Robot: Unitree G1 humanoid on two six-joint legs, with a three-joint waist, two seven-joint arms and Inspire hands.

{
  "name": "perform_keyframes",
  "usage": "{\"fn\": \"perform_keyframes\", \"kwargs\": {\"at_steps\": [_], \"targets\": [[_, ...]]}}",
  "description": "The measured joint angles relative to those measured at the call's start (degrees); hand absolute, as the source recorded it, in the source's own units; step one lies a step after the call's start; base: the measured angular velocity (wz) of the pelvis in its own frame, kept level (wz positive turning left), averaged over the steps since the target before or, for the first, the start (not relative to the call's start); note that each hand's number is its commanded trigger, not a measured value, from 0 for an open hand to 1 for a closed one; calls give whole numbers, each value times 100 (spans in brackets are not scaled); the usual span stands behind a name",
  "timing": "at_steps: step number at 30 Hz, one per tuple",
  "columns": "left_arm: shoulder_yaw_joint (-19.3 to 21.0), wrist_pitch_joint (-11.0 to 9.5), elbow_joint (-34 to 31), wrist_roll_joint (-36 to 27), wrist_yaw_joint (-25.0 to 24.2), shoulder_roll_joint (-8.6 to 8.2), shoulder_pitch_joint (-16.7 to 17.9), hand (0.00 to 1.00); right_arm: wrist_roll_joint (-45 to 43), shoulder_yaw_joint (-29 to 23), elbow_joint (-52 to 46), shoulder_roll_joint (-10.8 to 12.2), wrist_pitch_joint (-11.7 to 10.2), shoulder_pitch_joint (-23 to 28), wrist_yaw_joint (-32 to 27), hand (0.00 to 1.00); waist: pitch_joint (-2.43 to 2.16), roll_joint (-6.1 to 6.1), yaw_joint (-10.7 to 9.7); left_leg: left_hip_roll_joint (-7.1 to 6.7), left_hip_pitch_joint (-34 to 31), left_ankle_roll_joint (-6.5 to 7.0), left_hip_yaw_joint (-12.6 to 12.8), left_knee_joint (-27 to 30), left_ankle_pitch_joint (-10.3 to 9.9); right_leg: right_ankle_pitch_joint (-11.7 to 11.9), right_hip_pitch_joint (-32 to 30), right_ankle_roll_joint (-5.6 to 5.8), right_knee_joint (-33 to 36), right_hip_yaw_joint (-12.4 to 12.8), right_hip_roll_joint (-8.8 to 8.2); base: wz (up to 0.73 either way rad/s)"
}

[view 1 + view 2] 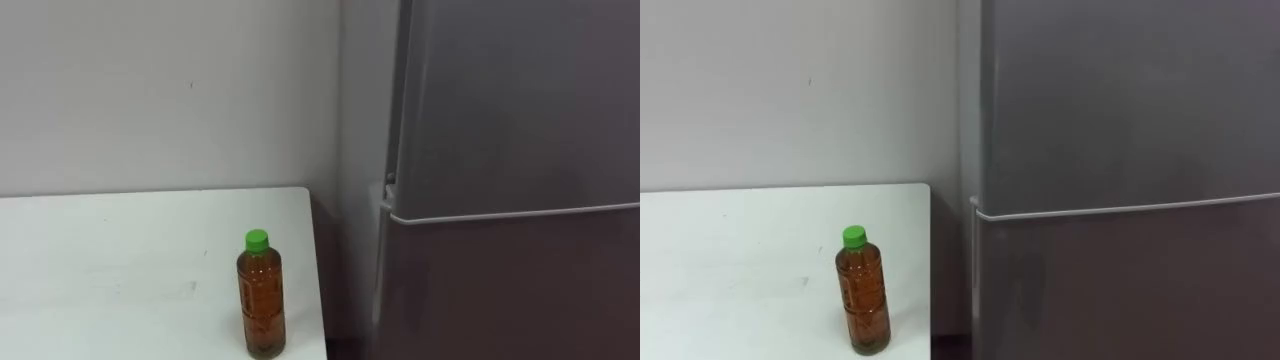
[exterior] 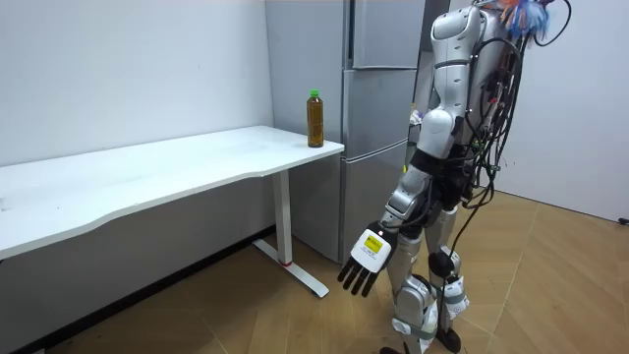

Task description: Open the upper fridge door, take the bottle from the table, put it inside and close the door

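Note:
A clear bottle [image 1: 263,300] of brown liquid with a green cap stands upright near the right front corner of the white table [image 1: 110,250]. To its right rises the grey fridge [image 1: 520,120], both doors closed, with the seam [image 1: 520,212] below the upper door well above the tabletop. In the room view I stand in front of the fridge [image 2: 378,59], the bottle [image 2: 314,118] to the room view's left of me. My left hand [image 2: 369,258] hangs low beside my leg, open, fingers straight and holding nothing.
A plain white wall [image 1: 160,90] runs behind the table. The long table [image 2: 177,172] extends to the room view's left on white legs. Wooden floor [image 2: 550,285] lies open around me.

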Motion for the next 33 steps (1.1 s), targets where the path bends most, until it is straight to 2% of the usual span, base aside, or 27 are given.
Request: {"fn": "perform_keyframes", "kwargs": {"at_steps": [4,5,11,21,30,33], "targets": [[-36,-64,-6,40,127,-1,0,0,-15,-1,5,0,-37,-12,-5,0,0,-5,2,0,-1,0,1,-4,0,0,-2,0,0,2,0,0],[-20,-76,-7,231,131,0,25,0,-23,-6,11,-1,-37,-14,3,0,0,-7,8,1,1,0,7,-3,0,0,-1,0,-2,6,-1,0],[-40,-142,-34,493,191,1,-9,0,-1,-8,27,-12,-44,-15,51,0,4,-9,-13,-1,-6,0,0,-9,0,0,-3,1,-9,-2,-2,0],[-27,-148,-29,464,192,1,-13,0,-7,-10,19,-13,-45,24,62,0,-1,-19,-6,-2,-3,0,2,-6,0,0,-2,1,-9,6,0,0],[55,-148,-15,-468,345,14,110,0,-13,-190,46,-8,-24,72,-18,0,2,22,10,1,93,7,7,-22,-7,-5,80,6,-11,11,-2,0],[263,-131,-5,-907,366,18,216,0,3,-275,48,-12,-21,95,-115,0,-1,66,9,1,95,9,5,-6,-8,-4,86,6,-2,7,-2,0]]}}
